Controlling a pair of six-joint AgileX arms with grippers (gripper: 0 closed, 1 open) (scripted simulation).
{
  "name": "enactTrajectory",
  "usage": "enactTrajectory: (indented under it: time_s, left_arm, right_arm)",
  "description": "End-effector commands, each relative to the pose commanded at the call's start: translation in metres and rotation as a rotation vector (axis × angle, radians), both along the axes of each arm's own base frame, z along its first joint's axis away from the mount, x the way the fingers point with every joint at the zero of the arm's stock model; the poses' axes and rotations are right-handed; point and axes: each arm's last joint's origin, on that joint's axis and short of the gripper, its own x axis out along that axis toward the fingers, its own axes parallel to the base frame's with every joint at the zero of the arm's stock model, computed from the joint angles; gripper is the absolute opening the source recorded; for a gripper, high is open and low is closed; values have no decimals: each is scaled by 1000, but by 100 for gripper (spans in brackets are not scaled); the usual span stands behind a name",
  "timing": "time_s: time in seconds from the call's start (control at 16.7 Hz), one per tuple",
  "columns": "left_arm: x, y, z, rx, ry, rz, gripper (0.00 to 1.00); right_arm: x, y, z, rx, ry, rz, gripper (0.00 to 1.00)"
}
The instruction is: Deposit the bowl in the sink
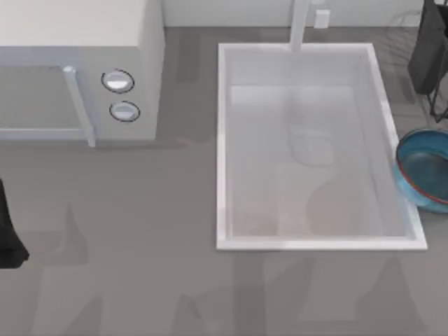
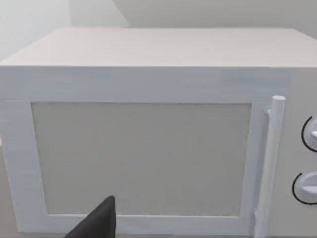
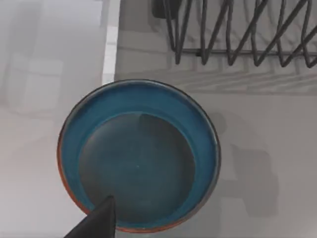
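The blue bowl (image 1: 425,168) with a reddish-brown rim stands at the table's right edge, and its left side overlaps the right rim of the sink (image 1: 222,140). In the right wrist view the bowl (image 3: 138,156) lies straight below the camera, level, partly over the sink's rim (image 3: 110,44). My right gripper (image 3: 99,224) hovers above the bowl, and one dark fingertip (image 3: 101,218) shows in front of the rim. The sink's basin holds nothing. My left arm (image 1: 8,238) is parked at the table's left edge, its fingertip (image 2: 99,220) facing the microwave.
A white microwave (image 1: 77,63) with two round knobs (image 1: 119,81) stands at the back left. A dark wire rack (image 3: 242,34) stands behind the bowl at the back right. The faucet post (image 1: 299,24) rises at the sink's far short side.
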Motion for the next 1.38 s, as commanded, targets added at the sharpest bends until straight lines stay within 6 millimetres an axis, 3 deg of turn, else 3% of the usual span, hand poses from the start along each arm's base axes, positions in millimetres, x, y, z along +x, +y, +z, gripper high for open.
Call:
enactTrajectory:
  time_s: [0.3,0.54,0.72,0.96,1.38]
  left_arm:
    - [0,0,0,0,0,0,100]
    - [0,0,0,0,0,0,100]
    - [0,0,0,0,0,0,100]
    - [0,0,0,0,0,0,100]
    - [0,0,0,0,0,0,100]
  right_arm:
    - [92,-16,3,26,420,2,100]
    - [152,-30,-15,63,665,7,100]
    - [185,-39,-34,92,794,12,100]
    - [205,-46,-49,115,871,17,100]
    - [206,-44,-54,114,875,19,100]
